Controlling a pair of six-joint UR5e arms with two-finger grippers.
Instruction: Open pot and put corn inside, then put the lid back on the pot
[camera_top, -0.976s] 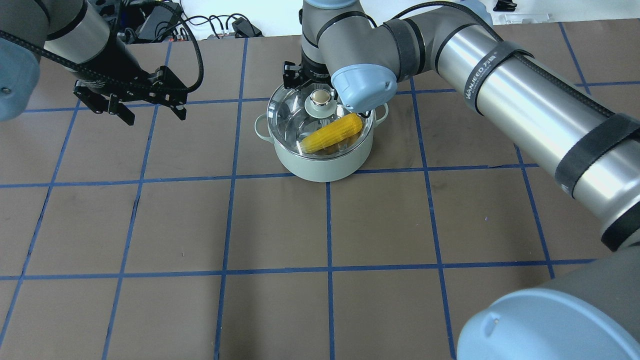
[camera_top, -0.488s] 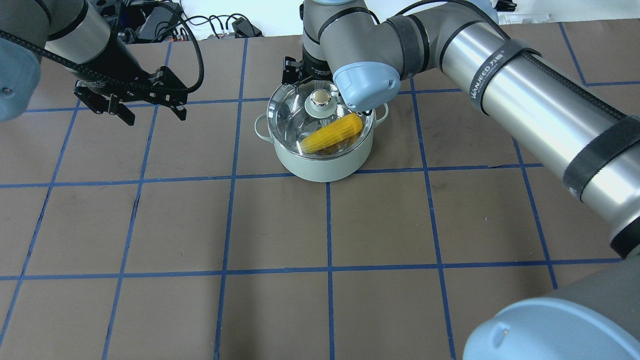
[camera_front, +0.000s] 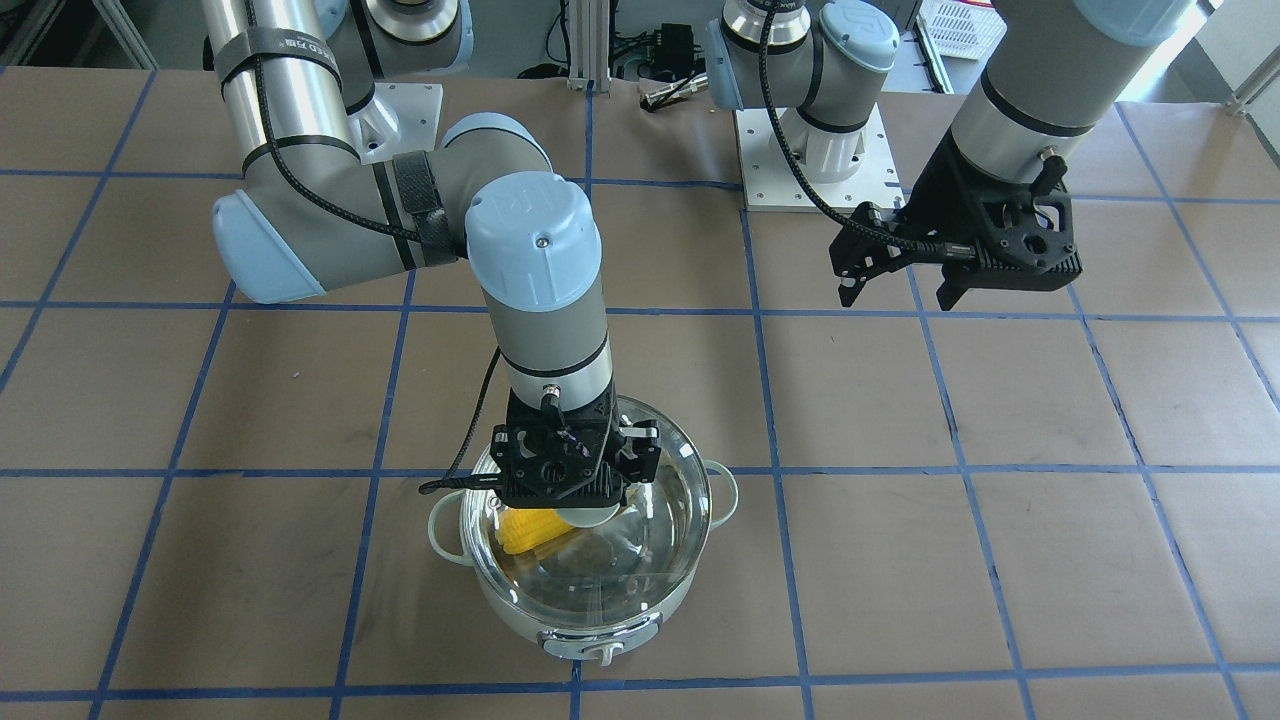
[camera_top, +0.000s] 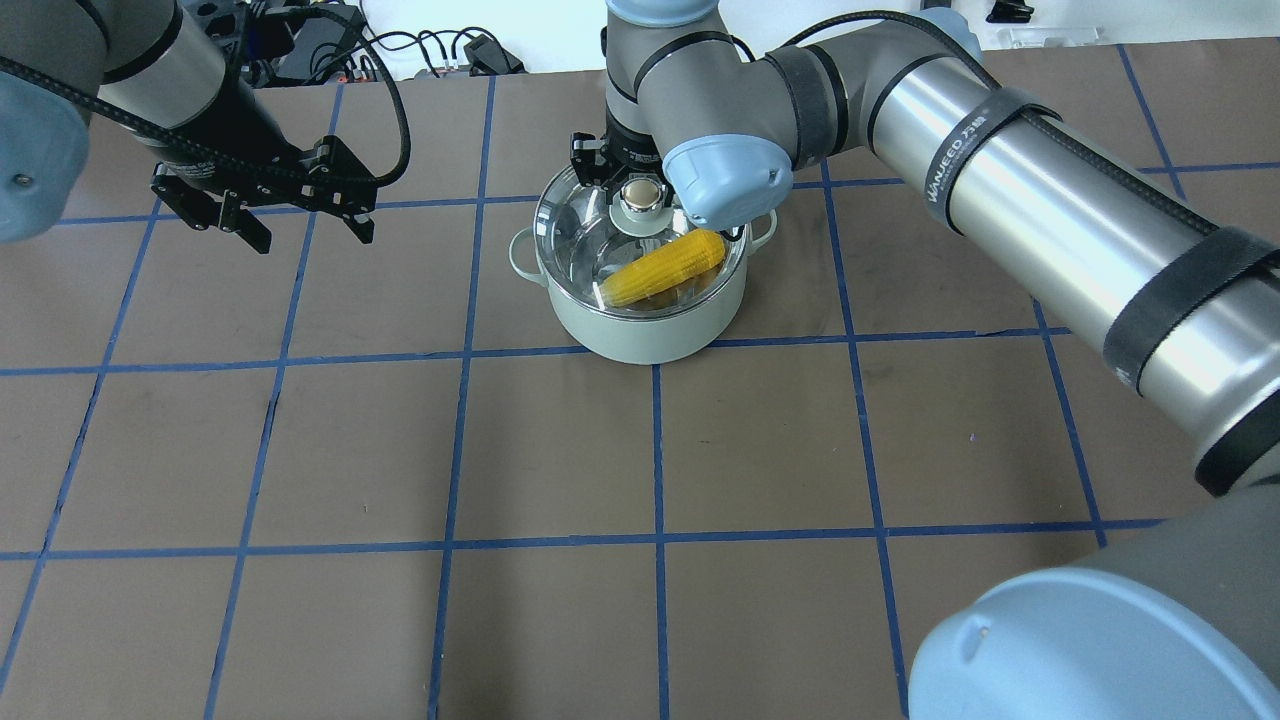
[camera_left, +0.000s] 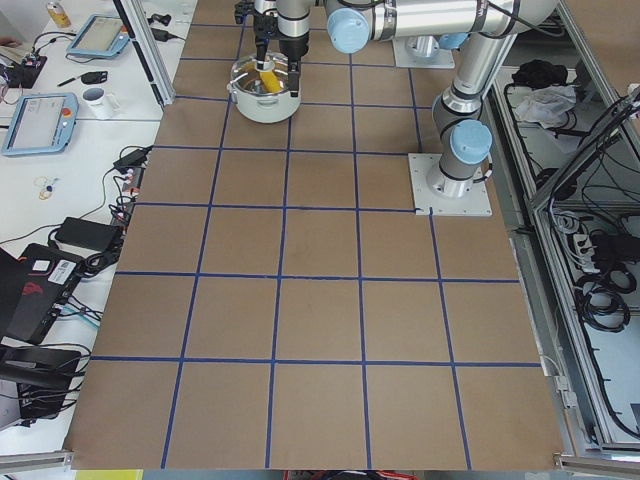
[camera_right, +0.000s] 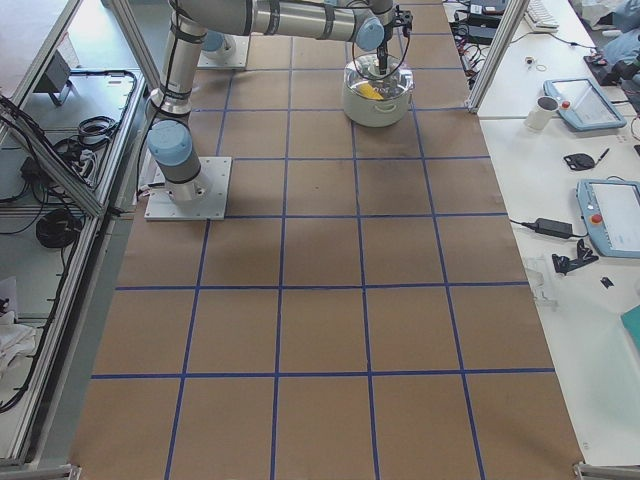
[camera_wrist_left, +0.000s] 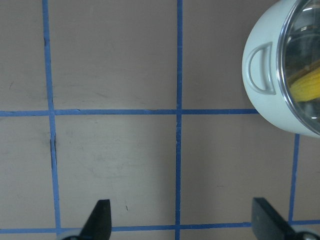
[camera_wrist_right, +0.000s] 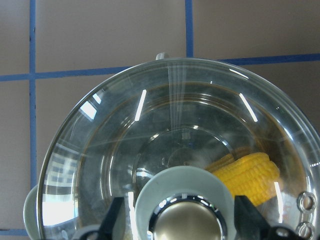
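Observation:
The pale mint-green pot (camera_top: 650, 335) stands on the table with the clear glass lid (camera_top: 580, 240) resting on it. The yellow corn (camera_top: 665, 267) lies inside, seen through the glass. My right gripper (camera_top: 628, 180) is over the lid, open, with a finger on each side of the beige-gold knob (camera_wrist_right: 187, 225) and a gap to it. In the right wrist view the lid (camera_wrist_right: 100, 150) and corn (camera_wrist_right: 247, 175) fill the frame. My left gripper (camera_top: 313, 236) is open and empty, above the table to the pot's left. The front view shows the pot (camera_front: 600, 640), the corn (camera_front: 528, 528) and the left gripper (camera_front: 897, 298).
The table is brown with blue tape grid lines (camera_top: 655, 450). Cables and power boxes (camera_top: 300, 45) lie beyond the far edge. The left wrist view shows one loop handle (camera_wrist_left: 262, 69) of the pot at its upper right.
My right wrist has shifted slightly over the lid, up and then back down toward the knob. The lid, pot, corn and left arm have stayed in place.

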